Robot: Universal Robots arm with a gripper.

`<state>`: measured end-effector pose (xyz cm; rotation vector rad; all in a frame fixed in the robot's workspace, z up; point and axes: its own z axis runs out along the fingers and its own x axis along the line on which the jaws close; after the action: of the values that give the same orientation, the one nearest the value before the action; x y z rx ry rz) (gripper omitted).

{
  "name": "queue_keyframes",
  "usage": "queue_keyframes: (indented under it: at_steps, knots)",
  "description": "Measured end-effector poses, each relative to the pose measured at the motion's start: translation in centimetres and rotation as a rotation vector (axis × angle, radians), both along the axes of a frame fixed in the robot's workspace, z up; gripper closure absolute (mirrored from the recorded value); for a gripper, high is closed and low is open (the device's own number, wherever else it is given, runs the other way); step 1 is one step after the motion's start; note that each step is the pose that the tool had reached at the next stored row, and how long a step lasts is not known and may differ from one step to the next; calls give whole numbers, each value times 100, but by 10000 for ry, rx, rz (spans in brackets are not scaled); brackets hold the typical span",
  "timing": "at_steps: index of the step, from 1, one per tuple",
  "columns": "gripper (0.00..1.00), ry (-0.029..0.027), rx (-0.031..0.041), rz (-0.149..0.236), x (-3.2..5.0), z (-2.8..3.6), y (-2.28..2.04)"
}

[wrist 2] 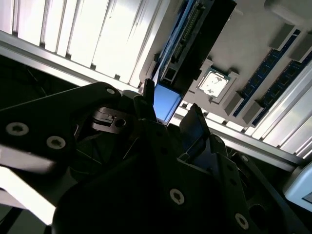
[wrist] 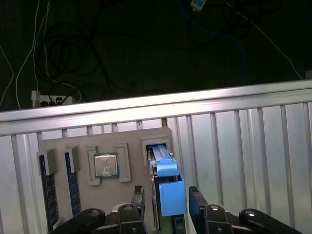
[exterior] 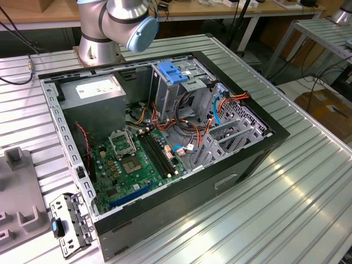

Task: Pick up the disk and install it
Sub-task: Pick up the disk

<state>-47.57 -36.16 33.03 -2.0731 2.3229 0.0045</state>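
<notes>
Hand (wrist: pixel 165 192) held partly open, fingers (wrist: pixel 194 201) set either side of the disk (wrist: pixel 166 168), small gaps visible; disk is stood in grey tray (wrist: pixel 131 146) on ribbed metal desk (wrist: pixel 243 146).

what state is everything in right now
disk, standing on edge in the grey tray's slot
claw, open, fingers either side of the disk
computer case, side panel off, insides exposed
processor chip, lying flat in its tray pocket
memory sticks, slotted in the tray
</notes>
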Motion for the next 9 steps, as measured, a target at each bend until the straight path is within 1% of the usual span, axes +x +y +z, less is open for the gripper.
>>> queue_keyframes:
  at_steps: [1,4,7,9]
  knots:
    - [51,9,-5,4,0,-11,9]
    - [51,11,-4,17,0,-51,38]
    - [51,21,-27,31,-1,-84,42]
    - [51,31,-62,34,-4,-104,46]
